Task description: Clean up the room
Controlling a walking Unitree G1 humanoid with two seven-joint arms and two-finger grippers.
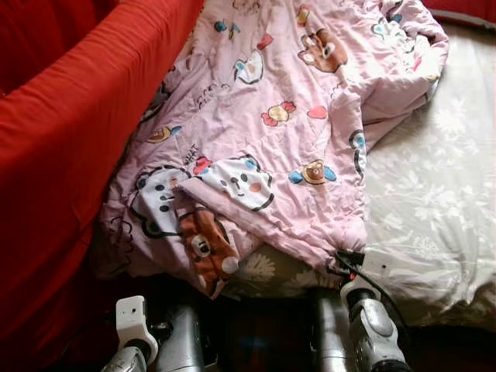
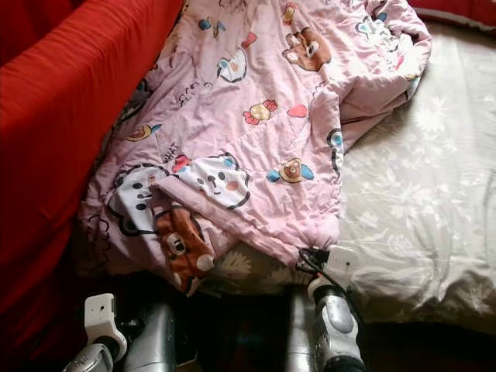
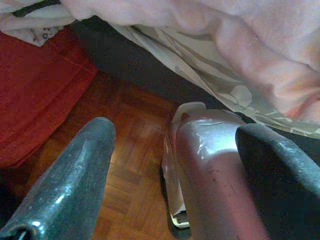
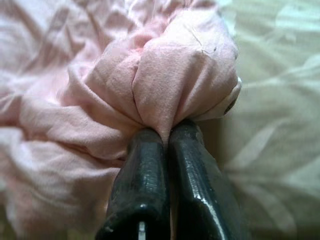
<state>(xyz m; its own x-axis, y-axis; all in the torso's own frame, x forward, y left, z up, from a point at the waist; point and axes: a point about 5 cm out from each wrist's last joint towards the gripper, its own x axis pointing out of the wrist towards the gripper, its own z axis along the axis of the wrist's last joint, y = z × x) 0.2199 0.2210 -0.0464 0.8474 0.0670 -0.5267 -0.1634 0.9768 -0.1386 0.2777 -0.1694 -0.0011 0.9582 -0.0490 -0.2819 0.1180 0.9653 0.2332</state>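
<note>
Right pincer [image 4: 161,131] pinched the near corner of the pink cartoon quilt [image 1: 263,132], soft and floppy, lying rumpled on the bed [image 1: 442,186] beside the red drape [image 1: 70,155]; left pincer [image 3: 170,165] hung spread.

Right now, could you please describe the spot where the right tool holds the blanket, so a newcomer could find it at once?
On the bed with the pale floral sheet lies a pink cartoon-animal blanket beside the red fabric wall. Follow the blanket's near edge to its corner nearest the sheet: there the right tool is shut on a bunched pink fold, unlike the flat blanket around it.
</note>
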